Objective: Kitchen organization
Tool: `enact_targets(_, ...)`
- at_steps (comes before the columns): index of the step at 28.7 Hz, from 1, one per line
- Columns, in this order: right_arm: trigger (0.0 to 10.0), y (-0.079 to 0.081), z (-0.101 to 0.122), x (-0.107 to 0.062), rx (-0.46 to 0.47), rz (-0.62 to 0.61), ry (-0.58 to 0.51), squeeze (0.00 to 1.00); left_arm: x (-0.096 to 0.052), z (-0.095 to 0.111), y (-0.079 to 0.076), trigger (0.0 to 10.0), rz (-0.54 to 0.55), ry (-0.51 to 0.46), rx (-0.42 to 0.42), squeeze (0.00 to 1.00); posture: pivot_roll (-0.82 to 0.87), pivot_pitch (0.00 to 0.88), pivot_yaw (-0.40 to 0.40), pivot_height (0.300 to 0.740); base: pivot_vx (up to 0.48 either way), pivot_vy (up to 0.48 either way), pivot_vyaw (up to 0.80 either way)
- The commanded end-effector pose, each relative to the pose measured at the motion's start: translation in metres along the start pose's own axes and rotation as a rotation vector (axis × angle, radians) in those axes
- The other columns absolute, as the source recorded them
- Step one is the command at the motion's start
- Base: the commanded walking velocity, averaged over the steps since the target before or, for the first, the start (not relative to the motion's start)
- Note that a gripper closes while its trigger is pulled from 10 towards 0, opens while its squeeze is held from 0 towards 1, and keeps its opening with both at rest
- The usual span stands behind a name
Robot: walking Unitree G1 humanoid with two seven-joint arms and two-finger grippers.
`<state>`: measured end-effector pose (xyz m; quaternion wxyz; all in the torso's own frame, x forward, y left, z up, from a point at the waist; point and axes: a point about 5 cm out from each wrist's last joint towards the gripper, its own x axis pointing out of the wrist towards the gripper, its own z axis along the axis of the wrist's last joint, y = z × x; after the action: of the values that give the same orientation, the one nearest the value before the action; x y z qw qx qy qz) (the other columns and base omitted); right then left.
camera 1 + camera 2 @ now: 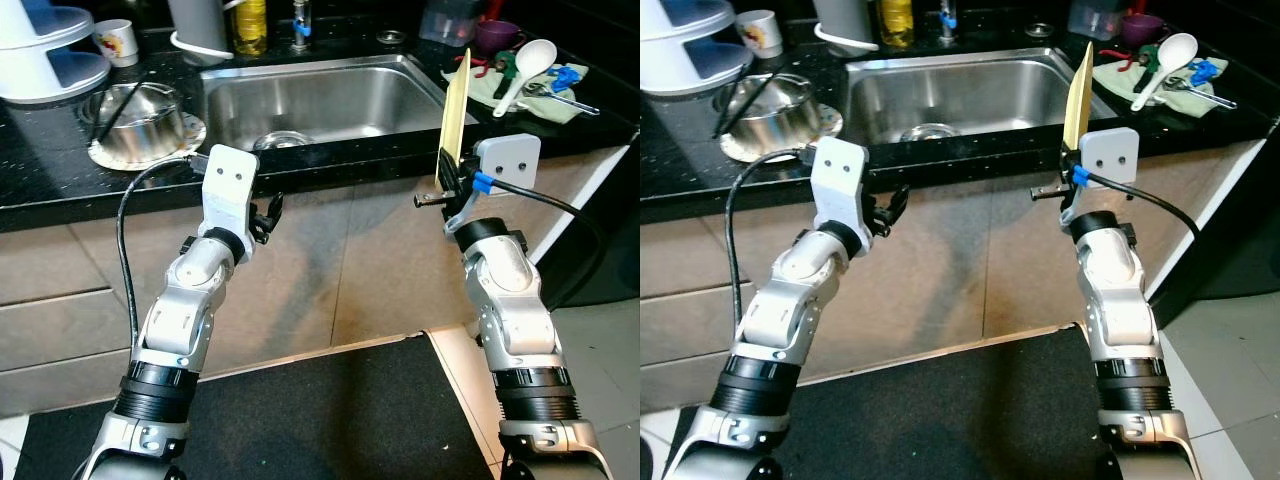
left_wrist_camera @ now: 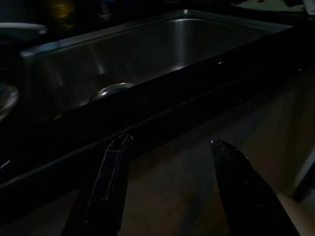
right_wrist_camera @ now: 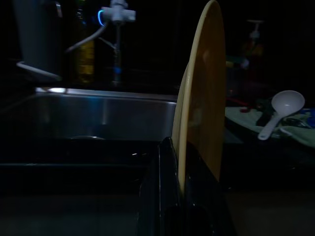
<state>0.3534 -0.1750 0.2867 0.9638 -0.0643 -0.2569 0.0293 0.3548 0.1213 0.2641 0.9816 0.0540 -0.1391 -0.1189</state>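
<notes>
My right gripper (image 1: 449, 178) is shut on the lower edge of a thin pale-yellow plate (image 1: 456, 108), held upright and edge-on at the right front corner of the steel sink (image 1: 300, 100). In the right wrist view the plate (image 3: 202, 98) rises between the black fingers (image 3: 165, 167). My left gripper (image 1: 266, 215) stands open with nothing in it, just in front of the black counter edge (image 1: 100, 200) and below the sink's left part. The left wrist view looks past its two spread fingers (image 2: 110, 182) toward the sink (image 2: 147, 54).
A steel bowl (image 1: 135, 115) holding chopsticks rests on a plate left of the sink. A white ladle (image 1: 525, 70) and utensils lie on a green cloth at the right. A mug (image 1: 117, 40), white rack (image 1: 50, 50) and oil bottle (image 1: 250, 25) stand behind. A black mat (image 1: 330, 420) covers the floor.
</notes>
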Motion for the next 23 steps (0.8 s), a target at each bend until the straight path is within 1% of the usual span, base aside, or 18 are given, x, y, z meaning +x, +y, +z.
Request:
enact_targets(1,10.0,-0.0001,0.0038,0.0021,-0.022,0.004,-0.025,0.00,-0.0003,0.0024,0.0025,10.0,-0.002,-0.015,0.003,0.00,-0.10,0.203,0.003,0.740,0.375,0.000,0.00)
enact_targets(16,10.0,-0.0004,0.0052,0.0025,-0.024,-0.002,-0.035,0.00,0.0004,0.0066,0.0019,10.0,-0.014,-0.029,0.002,0.00,-0.10,0.200,0.008,0.740,0.378,0.000,0.00)
enact_targets(23,10.0,-0.0038,0.0058,0.0019,-0.029,-0.015,-0.042,0.00,0.0020,0.0069,-0.0023,10.0,-0.040,-0.028,0.010,0.00,-0.10,0.196,0.015,0.740,0.379,0.000,0.00)
